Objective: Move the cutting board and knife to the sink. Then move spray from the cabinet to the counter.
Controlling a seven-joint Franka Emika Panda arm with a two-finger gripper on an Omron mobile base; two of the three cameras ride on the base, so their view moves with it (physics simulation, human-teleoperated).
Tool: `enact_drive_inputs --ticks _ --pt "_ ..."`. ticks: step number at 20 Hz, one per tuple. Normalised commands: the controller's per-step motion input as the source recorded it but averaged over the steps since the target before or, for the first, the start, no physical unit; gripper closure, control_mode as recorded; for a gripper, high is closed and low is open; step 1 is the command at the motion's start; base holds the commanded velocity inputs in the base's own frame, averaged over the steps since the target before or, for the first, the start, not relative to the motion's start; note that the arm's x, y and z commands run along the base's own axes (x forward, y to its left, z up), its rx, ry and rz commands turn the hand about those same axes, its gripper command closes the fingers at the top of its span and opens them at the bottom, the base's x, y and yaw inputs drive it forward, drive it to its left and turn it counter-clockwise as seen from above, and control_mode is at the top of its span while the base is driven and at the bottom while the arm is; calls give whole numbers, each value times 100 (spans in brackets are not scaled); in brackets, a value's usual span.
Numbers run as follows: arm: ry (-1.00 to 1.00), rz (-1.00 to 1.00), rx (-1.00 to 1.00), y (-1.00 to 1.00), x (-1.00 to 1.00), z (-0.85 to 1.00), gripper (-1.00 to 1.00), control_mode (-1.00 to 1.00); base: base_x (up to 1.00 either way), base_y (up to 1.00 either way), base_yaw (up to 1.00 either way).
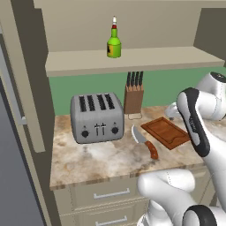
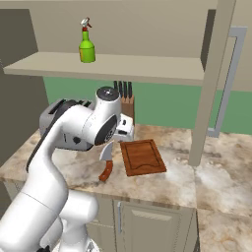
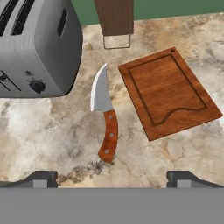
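Hand view: my gripper [image 3: 112, 175] hangs wide open and empty above the knife [image 3: 105, 117], which lies flat on the counter [image 3: 39, 131] between toaster [image 3: 35, 48] and cutting board [image 3: 168, 92]; I judge straddling the handle crosswise best.

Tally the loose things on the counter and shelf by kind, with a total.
Toaster: 1
Knife block with black-handled knives: 1
Knife: 1
Cutting board: 1
Spray: 1
Total: 5
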Motion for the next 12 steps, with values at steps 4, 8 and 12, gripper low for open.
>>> enact_drive_inputs --ticks 4,8,12 --pt "0 4 0 -24 33 -26 -100 -100 0 0 0" --pt "-3 6 0 -9 43 -29 -100 -100 0 0 0" --pt "-3 1 0 0 54 -27 -100 -100 0 0 0"
